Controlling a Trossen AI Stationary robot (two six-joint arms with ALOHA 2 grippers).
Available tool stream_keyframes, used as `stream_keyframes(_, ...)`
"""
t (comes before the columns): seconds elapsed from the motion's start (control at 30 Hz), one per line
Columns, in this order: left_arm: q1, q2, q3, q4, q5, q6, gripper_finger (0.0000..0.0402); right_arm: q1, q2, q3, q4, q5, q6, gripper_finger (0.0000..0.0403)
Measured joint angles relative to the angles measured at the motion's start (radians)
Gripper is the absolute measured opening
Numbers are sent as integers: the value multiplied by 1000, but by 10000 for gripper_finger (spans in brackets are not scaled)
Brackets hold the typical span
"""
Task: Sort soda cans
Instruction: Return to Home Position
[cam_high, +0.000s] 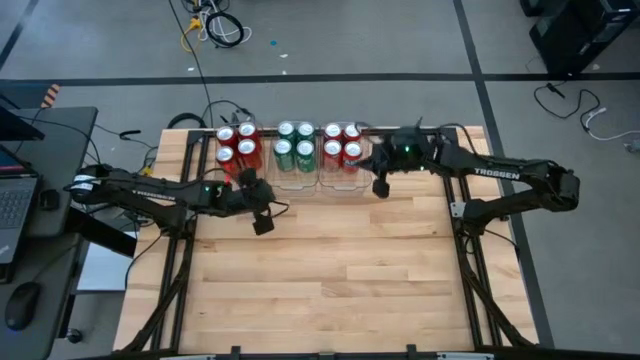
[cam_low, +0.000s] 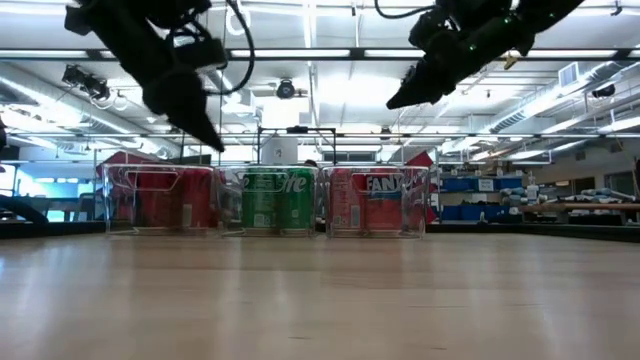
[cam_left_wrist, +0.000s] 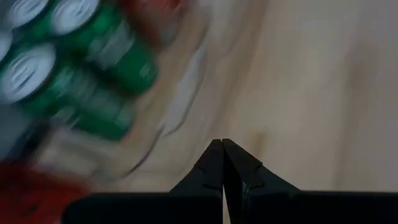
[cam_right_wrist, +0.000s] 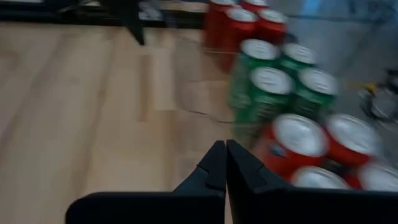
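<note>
On the left, we see the left gripper (cam_high: 263, 222) hanging in the air over the wooden table (cam_high: 330, 280), in front of the bins and apart from them. Its wrist view shows the 2 fingers (cam_left_wrist: 208, 165) clenched tip to tip, gripping nothing. In the low view its tip hangs higher than the bin tops.

At the table's far edge, near the middle, 3 clear bins (cam_low: 222, 190) stand in a row (they seem to touch side to side, though we cannot be sure). The left bin (cam_low: 109, 200) holds 4 red cans (cam_high: 237, 146), upright in a 2-by-2 block. The middle bin (cam_high: 297, 182) holds 4 green cans (cam_high: 295, 142), set the same way. The right bin (cam_high: 342, 182) holds another 4 red cans (cam_high: 342, 145), also 2 by 2. All 12 silver tops face up.

On the right, the right gripper (cam_high: 381, 187) hangs just beside the right bin's near right corner, and in the low view it too sits above the bin tops. Its 2 fingers (cam_right_wrist: 242, 171) are pressed together, clasping nothing.
</note>
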Motion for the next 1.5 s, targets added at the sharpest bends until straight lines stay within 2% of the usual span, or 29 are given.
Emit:
stream_keyframes(0.2,-8,-16,-178,426,156,34,0,89,-1,-146,250,-2,-1,0)
stream_keyframes(0.3,-8,-16,-237,583,177,37,0,118,-1,-195,310,-1,25,0)
stream_keyframes(0.4,-8,-16,-264,672,185,58,0,141,-1,-244,385,13,31,0)
stream_keyframes(0.53,-8,-17,-271,686,187,65,0,148,-29,-354,511,19,12,0)
stream_keyframes(0.63,-8,-20,-271,680,195,83,0,122,-101,-460,582,13,28,0)
stream_keyframes(0.77,-7,-25,-271,679,203,84,0,89,-263,-578,584,-36,60,0)
stream_keyframes(0.9,-6,-28,-271,683,204,83,0,83,-442,-671,574,-23,79,0)
stream_keyframes(1.1,-6,-28,-271,730,204,83,0,143,-639,-764,537,146,120,0)
stream_keyframes(1.3,11,-28,-271,770,203,89,0,282,-723,-832,527,355,139,0)
stream_keyframes(1.4,23,-29,-271,801,221,90,0,336,-771,-832,453,395,135,0)
stream_keyframes(1.5,33,-44,-271,820,255,108,0,351,-851,-832,331,383,137,0)
